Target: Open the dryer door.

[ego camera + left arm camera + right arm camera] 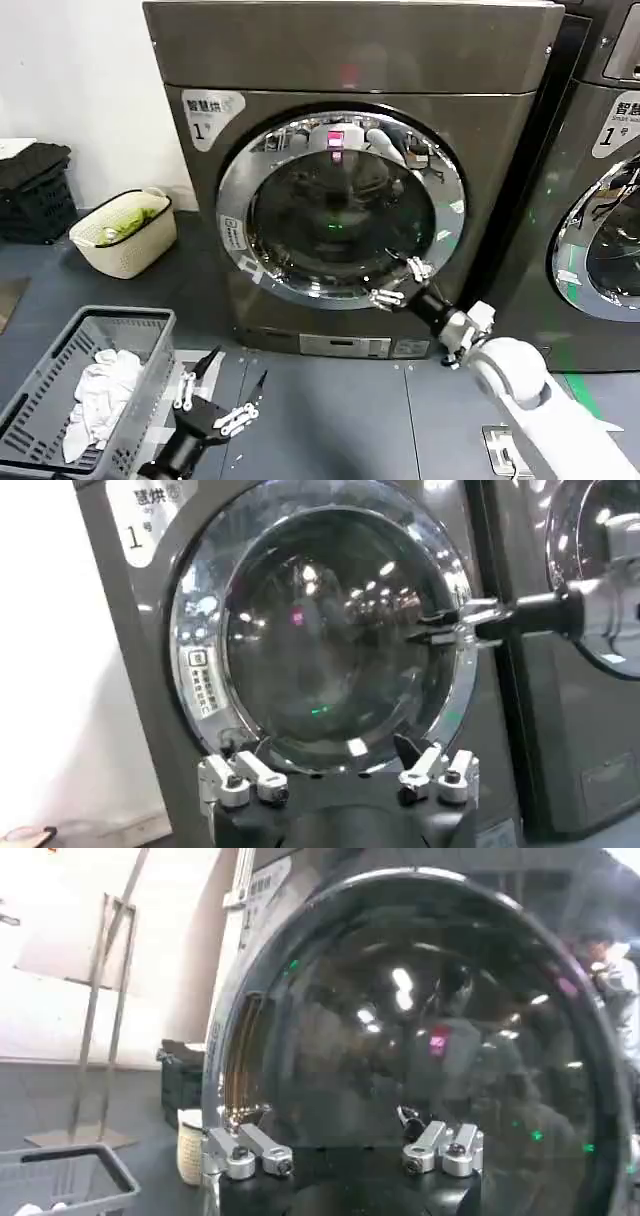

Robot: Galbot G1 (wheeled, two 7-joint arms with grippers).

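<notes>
Dryer door (340, 210) shut, sticker reads "1". Right claw (400, 283) spread at its lower-right rim, possibly touching. Left claw (213, 390) spread, low.

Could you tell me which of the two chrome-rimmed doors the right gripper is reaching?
The dryer door on the machine marked 1; the right gripper, open, sits at its lower-right rim. The neighbouring door is untouched.

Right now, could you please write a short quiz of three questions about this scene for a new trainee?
1. True or false: the right gripper is at the lower right rim of the dryer door.
2. Which number is on the dryer's label? A) 1 B) 3 C) 7
3. Fill in: the left gripper hangs low beside the grey ____ of laundry.

Key: 1 true; 2 A; 3 basket.
</notes>
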